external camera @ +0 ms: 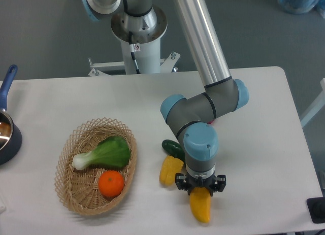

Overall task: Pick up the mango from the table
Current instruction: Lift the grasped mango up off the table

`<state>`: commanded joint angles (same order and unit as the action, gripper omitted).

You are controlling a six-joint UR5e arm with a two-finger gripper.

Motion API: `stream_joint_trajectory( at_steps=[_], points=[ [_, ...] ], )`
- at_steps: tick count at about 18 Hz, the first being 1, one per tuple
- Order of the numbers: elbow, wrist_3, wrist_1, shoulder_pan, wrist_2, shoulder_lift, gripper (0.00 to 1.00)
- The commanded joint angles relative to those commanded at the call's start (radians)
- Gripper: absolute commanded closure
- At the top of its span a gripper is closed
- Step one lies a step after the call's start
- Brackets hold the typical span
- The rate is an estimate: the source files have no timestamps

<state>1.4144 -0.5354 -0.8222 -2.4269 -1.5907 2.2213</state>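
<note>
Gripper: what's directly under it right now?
The mango lies under the gripper on the white table. Its lower end shows; its upper end and the fingertips are hidden by the wrist.

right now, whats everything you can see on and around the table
mango: 1, yellow-orange, front of table under the gripper
corn cob: 1, yellow, just left of the mango
green vegetable: 1, dark green, behind the corn, partly hidden
basket: 1, tan wicker, left-centre
bok choy: 1, green and white, in basket
orange: 1, in basket
pot: 1, dark blue, left edge
table: 1, white
gripper: 1, black, over the mango's upper end; jaw state unclear
</note>
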Motion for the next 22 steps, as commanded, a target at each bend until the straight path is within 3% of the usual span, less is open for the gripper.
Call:
stream_joint_trajectory(
  at_steps=[6,9,12,16,22],
  points=[
    [-0.021,0.029,0.015,0.0,0.072,-0.146,0.67],
    [-0.063,0.047,0.02,-0.011,0.138,-0.201,0.67],
    [-0.129,0.113,0.02,-0.052,0.26,-0.223,0.67],
    [-0.129,0.126,0.021,-0.122,0.376,-0.252,0.67],
    [-0.126,0.123,0.021,-0.149,0.408,-0.253,0.67]
  ],
)
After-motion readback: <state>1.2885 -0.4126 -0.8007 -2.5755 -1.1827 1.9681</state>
